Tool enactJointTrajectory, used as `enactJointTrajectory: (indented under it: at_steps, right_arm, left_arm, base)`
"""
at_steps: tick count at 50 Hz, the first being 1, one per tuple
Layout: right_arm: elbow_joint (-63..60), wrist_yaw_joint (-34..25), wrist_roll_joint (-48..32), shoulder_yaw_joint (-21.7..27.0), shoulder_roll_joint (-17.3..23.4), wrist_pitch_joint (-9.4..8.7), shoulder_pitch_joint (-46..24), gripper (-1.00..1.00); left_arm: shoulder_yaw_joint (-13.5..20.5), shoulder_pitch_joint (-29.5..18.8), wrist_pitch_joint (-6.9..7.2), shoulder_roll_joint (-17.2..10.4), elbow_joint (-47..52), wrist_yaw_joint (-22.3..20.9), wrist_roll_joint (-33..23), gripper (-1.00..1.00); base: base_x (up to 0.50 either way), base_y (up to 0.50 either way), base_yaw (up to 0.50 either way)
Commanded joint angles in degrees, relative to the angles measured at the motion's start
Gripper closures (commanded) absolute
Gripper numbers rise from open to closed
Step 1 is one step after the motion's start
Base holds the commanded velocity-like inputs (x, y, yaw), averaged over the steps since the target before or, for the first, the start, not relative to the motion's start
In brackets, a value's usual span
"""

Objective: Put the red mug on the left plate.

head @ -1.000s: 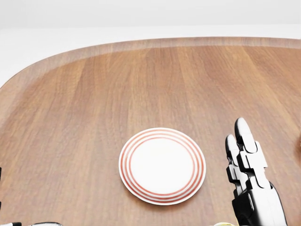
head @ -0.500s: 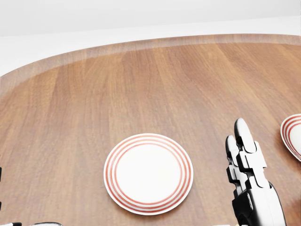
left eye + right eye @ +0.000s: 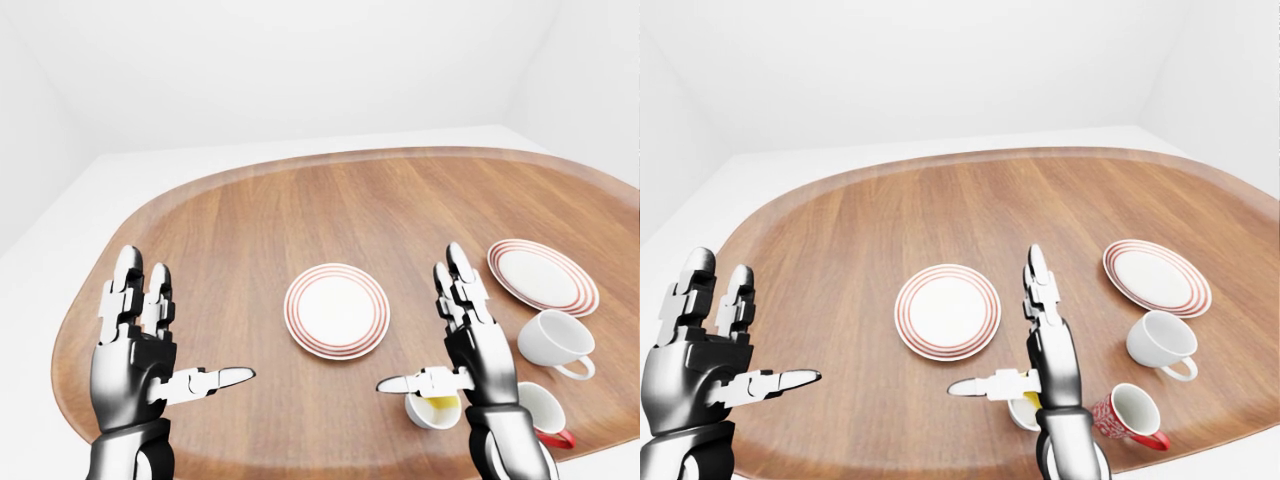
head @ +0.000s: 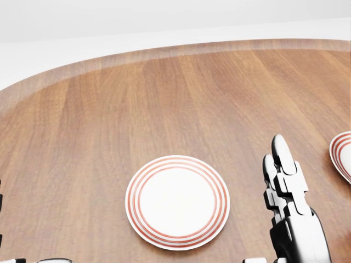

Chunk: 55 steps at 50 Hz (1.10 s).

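While glossy red mug [image 3: 1122, 413] lies tipped on oval woodgrain table [image 3: 250, 230], right hand [image 3: 1045, 350] and left hand [image 3: 135, 335] splayed wide, empty; white walls.

The head view looks steeply down, close on the oval wooden table [image 4: 164, 98]; both eye views sit farther off, sharing its red-ringed white plate [image 3: 336, 310] just below the centre.

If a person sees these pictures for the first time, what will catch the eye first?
Two open metal hands, the left hand and the right hand, raised over the wooden table. Between them lies the left plate with red rings. At the lower right of the right-eye view the red mug lies on its side near the table edge, below a white mug.
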<state>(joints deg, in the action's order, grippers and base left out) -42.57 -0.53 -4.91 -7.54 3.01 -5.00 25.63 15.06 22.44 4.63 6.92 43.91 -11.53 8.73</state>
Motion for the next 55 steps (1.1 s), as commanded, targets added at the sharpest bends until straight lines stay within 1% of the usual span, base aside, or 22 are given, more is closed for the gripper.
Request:
enactJointTrajectory:
  at_steps: [1, 9, 12, 16, 18, 24, 26, 34, 38, 40, 55]
  right_arm:
    - [0.84, 0.41, 0.35, 0.97, -0.56, 0.00, -0.39, -1.00]
    - [0.25, 0.92, -0.69, 0.40, -0.53, 0.00, -0.38, -1.00]
    - [0.07, 2.53, -1.92, 0.86, -0.86, 0.00, -0.29, -1.00]
    - [-0.62, 1.46, -0.06, 0.95, -0.65, 0.00, 0.74, -1.00]
    - [-0.71, 1.76, -0.97, 0.73, -0.60, 0.00, 0.47, -1.00]
    - [0.49, 2.10, -0.43, 1.57, -0.98, 0.00, -0.20, -1.00]
    - [0.61, 2.22, -0.38, 1.84, -1.19, 0.00, -0.45, -1.00]
    - [0.82, 2.20, -1.07, 1.48, -1.15, 0.00, -0.90, -1.00]
    - [0.72, 0.88, -0.71, 0.38, -0.51, 0.00, -0.61, -1.00]
    - [0.71, 0.07, -0.26, -0.09, -0.07, 0.00, -0.28, -1.00]
    - [0.64, 0.27, -0.54, -0.03, -0.10, 0.00, -0.79, -1.00]
  left_arm:
    - [0.09, -0.03, 0.09, -0.03, 0.04, 0.03, 0.11, -1.00]
    - [0.21, 0.00, 0.03, 0.03, 0.08, -0.08, 0.14, -1.00]
    - [0.21, -0.08, 0.05, 0.03, -0.03, -0.07, 0.08, -1.00]
    - [0.19, -0.14, 0.11, 0.02, -0.03, -0.03, 0.08, -1.00]
    - [0.09, -0.10, 0.00, 0.02, -0.07, -0.04, -0.03, -1.00]
    - [0.12, -0.03, -0.14, 0.03, -0.15, -0.06, 0.04, -1.00]
    - [0.09, -0.01, -0.20, 0.03, -0.17, -0.08, 0.02, -1.00]
    - [-0.03, 0.05, -0.42, 0.01, -0.38, -0.02, -0.06, -1.00]
    - [-0.07, 0.17, -0.52, 0.04, -0.31, -0.05, -0.07, -1.00]
    - [-0.06, 0.13, -0.51, 0.02, -0.38, -0.06, -0.06, -1.00]
    - [-0.07, 0.13, -0.56, 0.01, -0.45, -0.09, -0.09, -1.00]
  base:
    - [0.00, 0.00, 0.00]
    - [0.00, 0.00, 0.00]
    - [0.00, 0.00, 0.00]
    - [0.00, 0.00, 0.00]
    - [0.00, 0.00, 0.00]
    - [0.28, 0.43, 0.00]
    - [0.00, 0.00, 0.00]
    - [0.00, 0.00, 0.00]
    - [0.00, 0.00, 0.00]
    - [0.41, -0.02, 0.00]
    - [0.51, 0.01, 0.00]
